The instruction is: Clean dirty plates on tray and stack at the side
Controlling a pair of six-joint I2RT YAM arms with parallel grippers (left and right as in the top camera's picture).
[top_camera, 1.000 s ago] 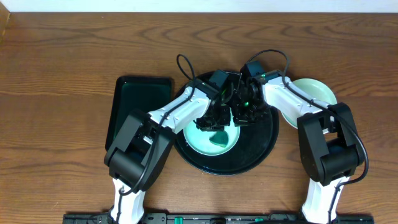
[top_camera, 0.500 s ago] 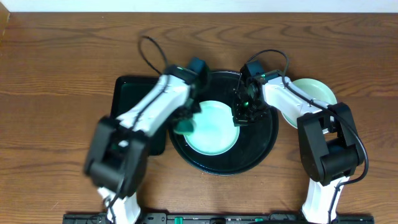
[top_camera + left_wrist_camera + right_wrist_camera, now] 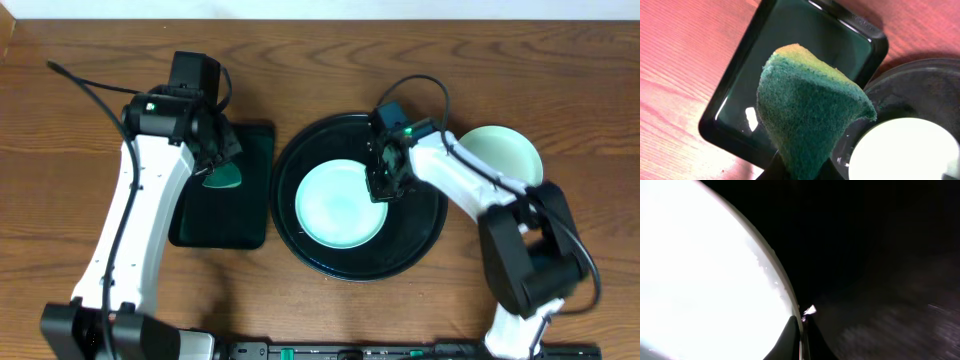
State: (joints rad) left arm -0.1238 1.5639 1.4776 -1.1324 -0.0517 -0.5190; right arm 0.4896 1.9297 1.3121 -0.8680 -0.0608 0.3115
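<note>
Plate (image 3: 338, 205): pale mint, no smear to be seen, lying flat in the middle of the tray (image 3: 428, 238), which sits mid-surface, nearer the front edge.
Right pincer (image 3: 383, 187): closed on the plate's right-hand rim, with a finger (image 3: 790, 337) seen at each side of the lip.
Left pincer (image 3: 216, 168): clamped on a green sponge (image 3: 807, 117), held above the small tray (image 3: 200, 225) towards the left edge.
Second plate (image 3: 505, 152): mint, on the bare surface beside the tray, towards the right edge.
Handling: the plate is judged stiff, light, smooth and possibly damp, so a slip is likely. It is best taken by the thin rim, kept level, and set down gently on the second plate.
</note>
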